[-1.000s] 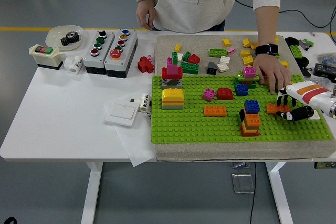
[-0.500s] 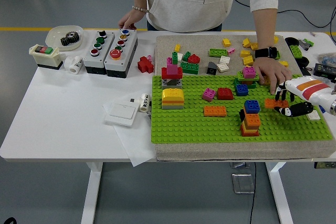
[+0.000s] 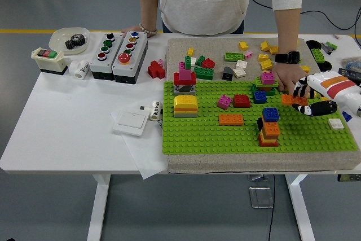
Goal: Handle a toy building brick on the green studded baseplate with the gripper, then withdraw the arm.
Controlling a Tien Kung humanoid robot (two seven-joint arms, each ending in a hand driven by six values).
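The orange brick (image 3: 294,100) sits between the fingers of our right hand (image 3: 309,101), near the far right part of the green studded baseplate (image 3: 225,136). We cannot tell whether it hangs just above the studs or rests on them; the black fingers (image 3: 301,90) curl over its top and the thumb closes from the near side, so we judge the hand to be holding it. The rest of the right arm comes in from the right edge, with its white, orange and red wrist cover above the plate's corner.

Just beside the brick, on the far side, a person's hand (image 3: 285,77) presses flat on the baseplate's far edge, a black watch (image 3: 287,57) on the wrist. It is very near our fingers, perhaps touching. The person's other hand (image 3: 138,29) rests on the white table (image 3: 67,122) behind the grey button boxes (image 3: 118,49).

Nearer to us stands a stack of blue, orange and red bricks (image 3: 269,127), and a loose white brick (image 3: 336,123) lies to the right. Our left arm is not in view.

As for progress, we judge the grasp as made. What is left, as far as we can see, is to set the brick down on the studs, let go, and pull the arm back off the table.
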